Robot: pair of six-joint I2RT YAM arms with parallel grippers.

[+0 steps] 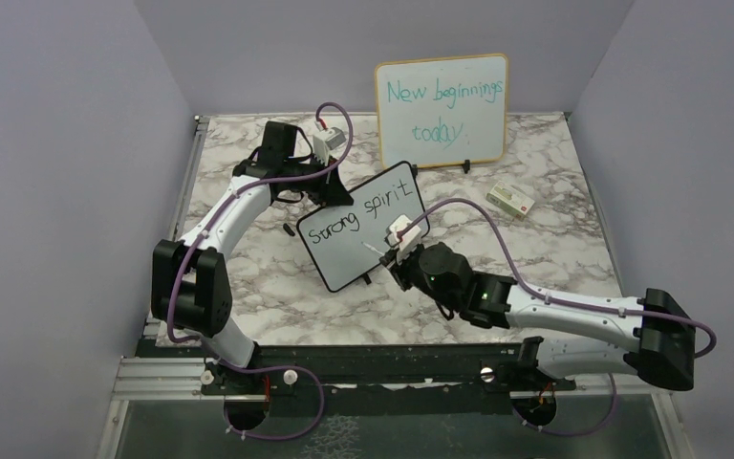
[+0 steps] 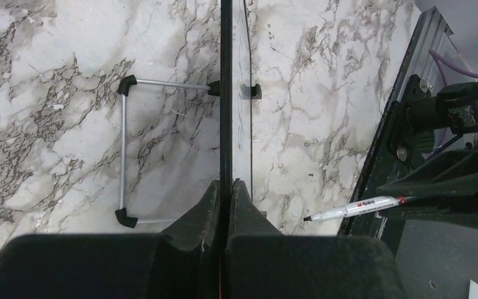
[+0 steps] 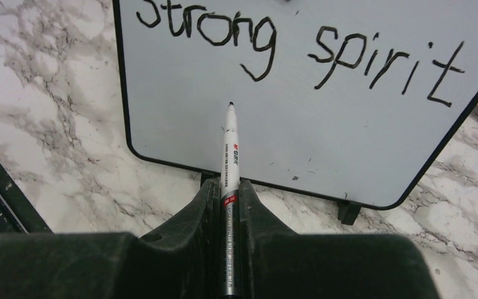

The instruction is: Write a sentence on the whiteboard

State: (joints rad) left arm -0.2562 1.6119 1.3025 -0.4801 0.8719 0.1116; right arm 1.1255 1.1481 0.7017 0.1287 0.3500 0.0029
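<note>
Whiteboard (image 1: 349,263) is standing mid-table, its top edge being pinched at 11 o'clock by the left gripper (image 2: 226,187). At 4 o'clock the right gripper (image 3: 229,187) is clamping a marker (image 3: 230,143) pointing at it. It is showing "Strong spirit" in black handwriting, blank below.

light: bright, even, diffuse | shadows: soft, faint | focus: top view sharp; wrist-view jaws slightly blurred
</note>
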